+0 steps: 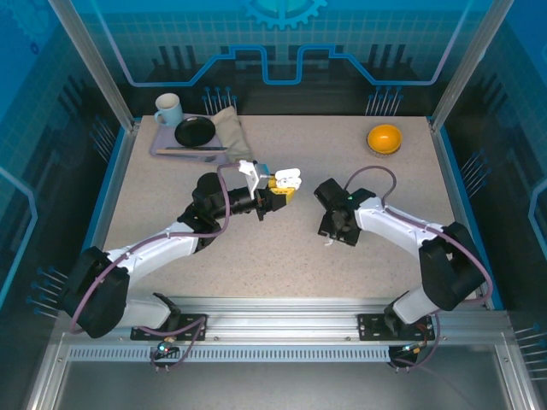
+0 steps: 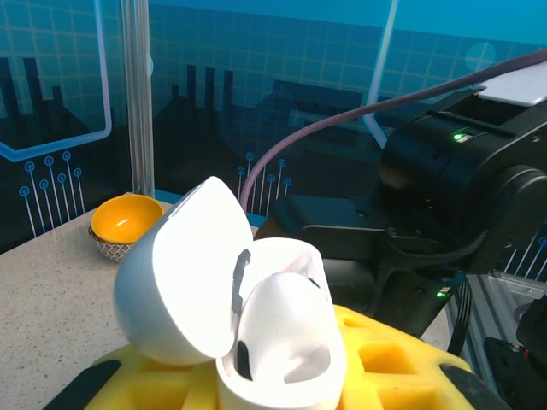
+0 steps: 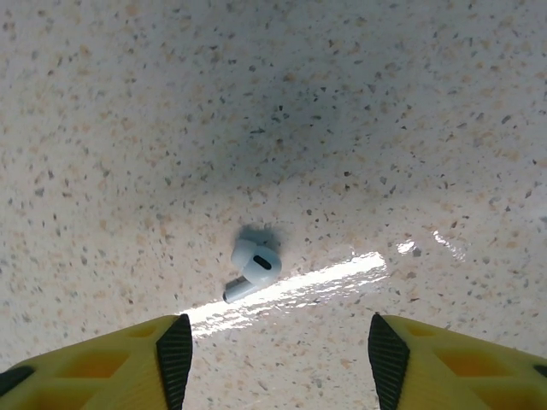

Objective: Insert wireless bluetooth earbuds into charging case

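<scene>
— Well, from the top camera, what has the left gripper [image 1: 280, 190] got?

— A white rounded plastic charging case [image 1: 289, 177], clamped at the tips of its yellow fingers with the lid swung up. The right gripper [image 1: 335, 237] points down at the speckled beige tabletop [image 1: 256, 256]. A small white stemmed earbud [image 1: 327, 245] lies on the surface just by its fingertips. How wide those fingers stand I cannot tell from up there.

— And the left wrist camera?

— The case [image 2: 282, 342] sits between the yellow fingers [image 2: 385, 363], pressed on either side. Its lid [image 2: 179, 273] is tipped back to the left of the body and its open hollow is in view. Beyond the fingertips stands the black right arm [image 2: 444, 205]. Far past them to the left, an orange bowl [image 2: 126, 220] rests on the table.

— Right wrist?

— The right gripper [image 3: 275, 363] has its fingers [image 3: 128, 367] spread wide, black pads facing each other with only tabletop between them. The earbud [image 3: 253, 266] lies on its side just ahead of the tips. It is nearer the left-hand finger in that view and touches neither.
</scene>
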Robot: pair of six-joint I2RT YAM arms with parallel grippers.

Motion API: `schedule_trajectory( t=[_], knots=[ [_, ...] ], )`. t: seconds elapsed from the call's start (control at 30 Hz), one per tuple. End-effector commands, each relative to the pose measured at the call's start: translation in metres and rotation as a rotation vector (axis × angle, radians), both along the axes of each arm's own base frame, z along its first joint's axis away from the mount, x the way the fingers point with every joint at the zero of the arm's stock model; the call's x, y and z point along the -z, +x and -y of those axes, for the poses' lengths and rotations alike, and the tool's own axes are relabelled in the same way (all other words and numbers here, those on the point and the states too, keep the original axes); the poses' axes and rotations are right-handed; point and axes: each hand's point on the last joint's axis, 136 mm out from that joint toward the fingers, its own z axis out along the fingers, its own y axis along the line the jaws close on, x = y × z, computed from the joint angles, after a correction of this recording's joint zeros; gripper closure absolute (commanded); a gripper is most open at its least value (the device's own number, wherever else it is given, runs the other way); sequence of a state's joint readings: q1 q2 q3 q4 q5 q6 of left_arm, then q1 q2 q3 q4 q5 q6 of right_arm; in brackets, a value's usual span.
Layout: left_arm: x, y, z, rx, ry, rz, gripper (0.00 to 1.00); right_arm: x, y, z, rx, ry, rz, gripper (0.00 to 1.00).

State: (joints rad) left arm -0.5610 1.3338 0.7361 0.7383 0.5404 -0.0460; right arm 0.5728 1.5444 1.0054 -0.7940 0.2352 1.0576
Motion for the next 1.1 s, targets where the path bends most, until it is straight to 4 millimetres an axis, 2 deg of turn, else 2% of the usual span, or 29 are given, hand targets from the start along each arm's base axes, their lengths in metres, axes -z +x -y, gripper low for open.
schedule_trajectory(
  t=[0.0,0.17,0.33,0.73,1.07],
  knots=[
    [-0.011,0.001,-0.005,-0.023,-0.020,0.055,1.00,0.006,-0.007,0.007,0.176,-0.023,-0.076,0.41],
    [-0.012,0.004,-0.003,-0.017,-0.025,0.055,1.00,0.019,-0.005,-0.006,0.283,0.005,-0.132,0.43],
    [-0.013,0.004,-0.002,-0.014,-0.027,0.055,1.00,0.025,0.001,-0.011,0.287,-0.013,-0.152,0.44],
    [-0.012,0.004,-0.004,-0.015,-0.031,0.057,1.00,0.040,-0.004,-0.002,0.310,-0.068,-0.185,0.48],
    [-0.010,0.004,-0.006,-0.019,-0.028,0.051,1.00,0.048,0.002,0.002,0.312,-0.085,-0.188,0.54]
  ],
)
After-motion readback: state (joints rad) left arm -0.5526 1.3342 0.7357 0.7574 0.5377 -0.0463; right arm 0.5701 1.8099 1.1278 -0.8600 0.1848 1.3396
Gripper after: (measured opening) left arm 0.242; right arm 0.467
